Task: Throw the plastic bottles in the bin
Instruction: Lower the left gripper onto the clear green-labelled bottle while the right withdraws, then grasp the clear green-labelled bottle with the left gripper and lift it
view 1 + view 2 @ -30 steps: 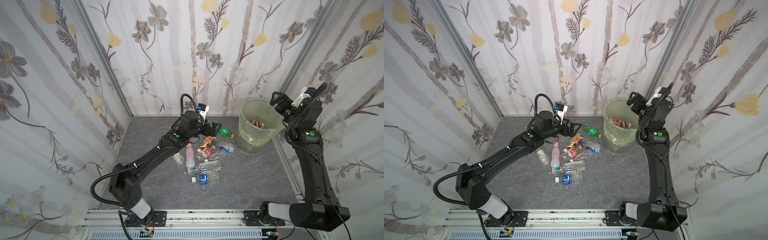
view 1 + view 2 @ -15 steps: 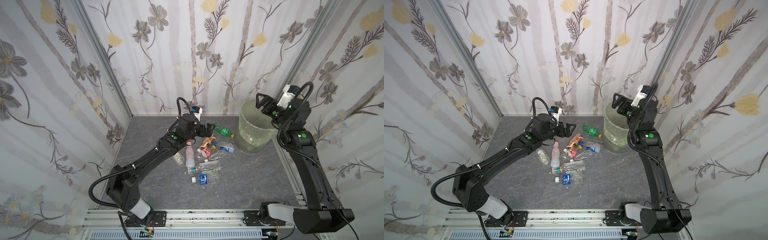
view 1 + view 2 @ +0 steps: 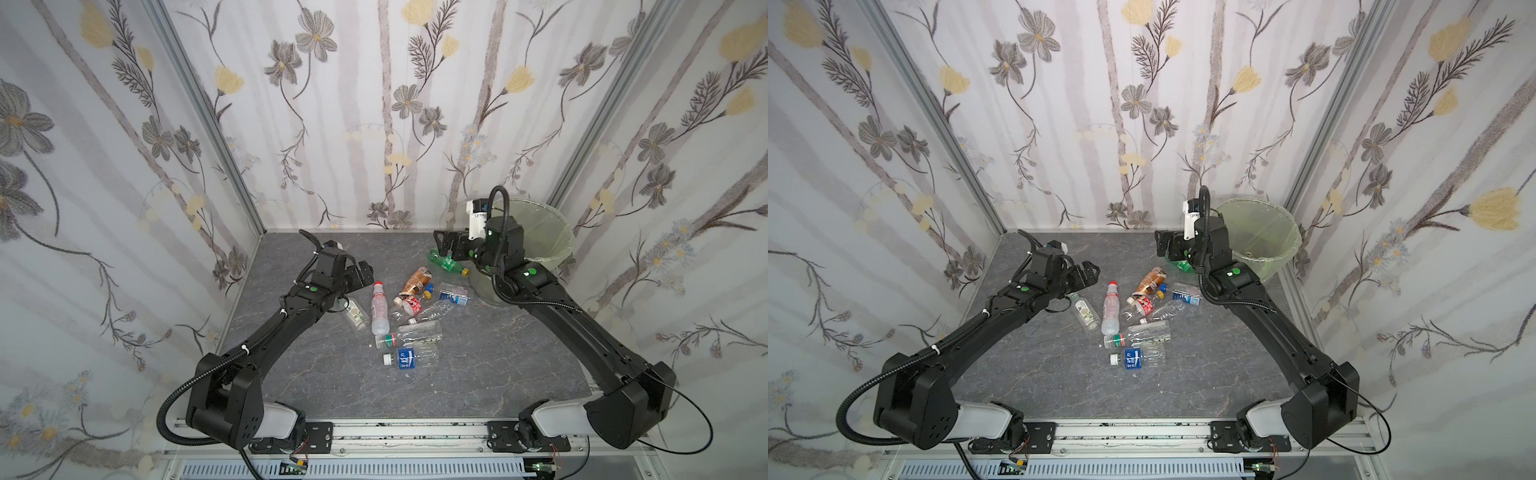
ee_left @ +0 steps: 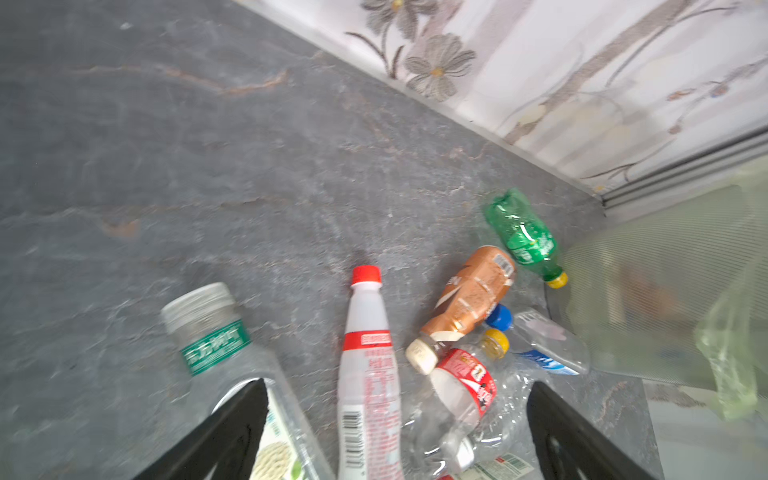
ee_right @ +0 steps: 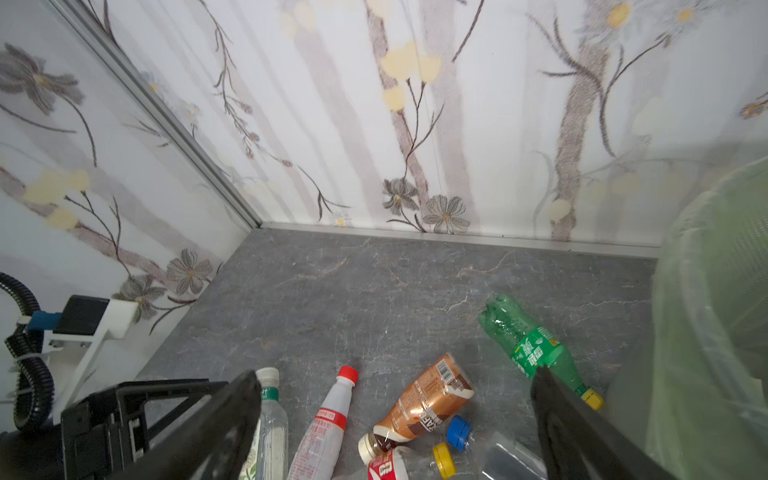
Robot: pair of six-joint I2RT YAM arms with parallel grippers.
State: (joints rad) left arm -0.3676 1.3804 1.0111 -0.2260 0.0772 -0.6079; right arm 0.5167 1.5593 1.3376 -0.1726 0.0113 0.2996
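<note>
Some ten plastic bottles (image 3: 380, 309) lie heaped on the grey tabletop (image 3: 332, 374) just beside the bin (image 3: 548, 232), probably so each carry is short. The left gripper (image 3: 361, 272) reaches low at the heap's edge, and the right gripper (image 3: 440, 245) hovers over the green bottle (image 3: 446, 262). Both have jaws spread wide, holding nothing.

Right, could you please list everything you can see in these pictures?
plastic bottles: about nine, mostly clear, one green, one brown, one white; lying clustered mid-table.
bin: one, translucent grey with pale green liner; back right corner.
table: one, grey marbled; beneath everything.
walls: three, floral wallpaper; around the table.
left gripper: one, black, open, empty; at the cluster's left edge.
right gripper: one, black, open, empty; above the green bottle, near the bin.
</note>
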